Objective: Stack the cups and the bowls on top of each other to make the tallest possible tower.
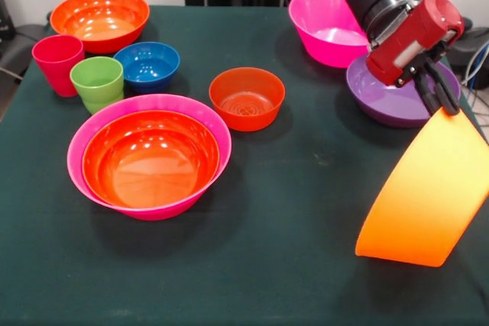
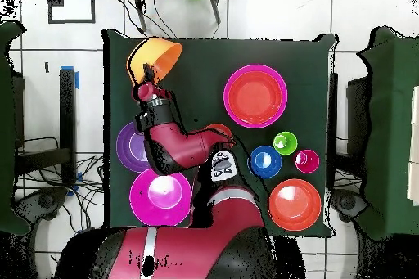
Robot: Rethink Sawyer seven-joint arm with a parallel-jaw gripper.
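Gripper (image 1: 443,106) clamps the rim of the large light orange bowl (image 1: 424,196), held tilted above the table (image 1: 290,265).
The purple bowl (image 1: 390,101) lies just behind it; a magenta bowl (image 1: 325,24) sits farther back; a red-orange bowl (image 1: 149,158) nests inside the other magenta bowl (image 1: 76,150); the red-pink cup (image 1: 57,62) and the lime green cup (image 1: 98,83) stand beside the small blue bowl (image 1: 147,65).

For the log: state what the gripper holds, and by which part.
The gripper is shut on the large light orange bowl, pinching its rim at the upper edge; the bowl hangs tilted on its side.
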